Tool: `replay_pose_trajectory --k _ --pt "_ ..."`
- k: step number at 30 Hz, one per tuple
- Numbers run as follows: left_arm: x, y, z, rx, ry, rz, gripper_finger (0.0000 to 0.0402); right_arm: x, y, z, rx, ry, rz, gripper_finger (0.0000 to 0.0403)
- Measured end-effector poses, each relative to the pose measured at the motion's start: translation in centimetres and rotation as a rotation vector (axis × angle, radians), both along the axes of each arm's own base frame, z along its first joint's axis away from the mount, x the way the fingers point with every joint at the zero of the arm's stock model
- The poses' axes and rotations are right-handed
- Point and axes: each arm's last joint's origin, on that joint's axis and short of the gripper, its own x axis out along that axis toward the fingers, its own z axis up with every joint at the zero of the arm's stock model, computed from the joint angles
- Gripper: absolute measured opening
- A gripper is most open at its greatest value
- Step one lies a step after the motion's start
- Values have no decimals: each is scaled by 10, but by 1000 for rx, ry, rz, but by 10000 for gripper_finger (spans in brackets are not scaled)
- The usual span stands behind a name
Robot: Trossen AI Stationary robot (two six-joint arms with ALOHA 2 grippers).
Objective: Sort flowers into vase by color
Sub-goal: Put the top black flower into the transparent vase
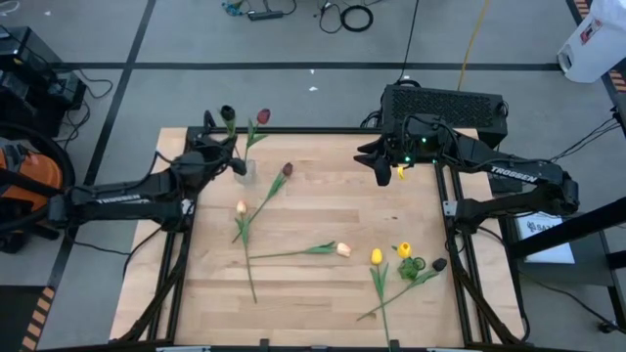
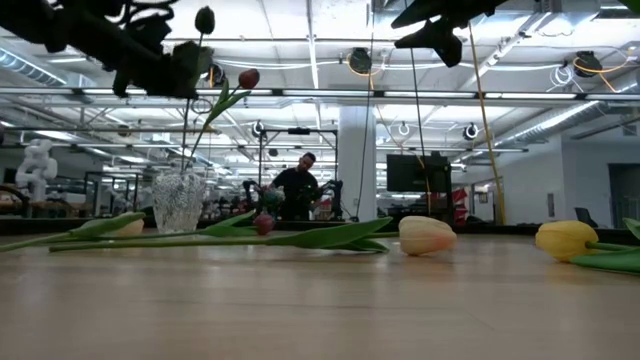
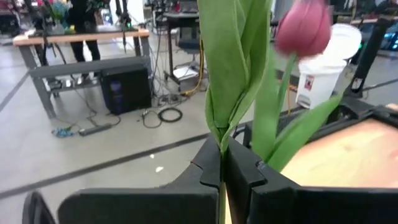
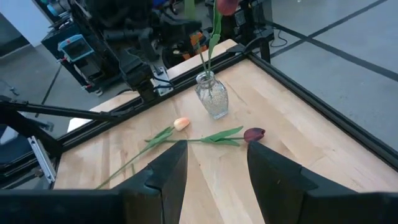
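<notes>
Step in hand, as judged: a dark tulip [image 1: 227,113] is being placed into the glass vase [image 1: 244,169], upper left of the table [image 1: 323,284] in the high view; the left gripper [image 3: 222,177] is seen clamped shut on that tulip's green stem in the left wrist view, stem pinched between the two fingers, leaves rising above them; a dark red tulip [image 1: 262,116] is already stood in the vase, head up and tilted, also visible pink-red at upper right of the left wrist view [image 3: 303,28]; the held stem is already inside the vase mouth; next move, as judged: stem to be released without knocking the vase or the tulip already in it; right gripper [image 4: 214,171] is held high over the upper right of the table, fingers parted with nothing between them, waiting; still loose on the table: another dark red tulip [image 1: 287,169] and a peach tulip [image 1: 242,207] centre left, a cream tulip [image 1: 343,249] at centre, two yellow tulips [image 1: 377,256] [image 1: 404,250] and a near-black tulip [image 1: 439,264] lower right; a second vase for the other colours is not seen; writing: "TROSSEN" is read on the right arm [image 1: 514,175] in the high view; left arm [image 1: 117,200] lettering too small to read; a label on the white bucket [image 3: 323,68] in the left wrist view is illegible.
</notes>
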Motion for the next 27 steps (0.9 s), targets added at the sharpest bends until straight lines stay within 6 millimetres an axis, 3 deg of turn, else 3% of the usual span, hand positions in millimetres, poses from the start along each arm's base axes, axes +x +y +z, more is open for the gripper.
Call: replay_pose_trajectory --k 7,13,27 --pt "-3 0 -26 -18 11 20 6 0 0 0 -1 -3 0 160" --pt "-5 -1 -41 -63 -27 34 41 1 0 2 -8 -25 0 160" --pt "-5 -1 -44 -77 -27 35 51 1 -1 2 -8 -23 -1 160"
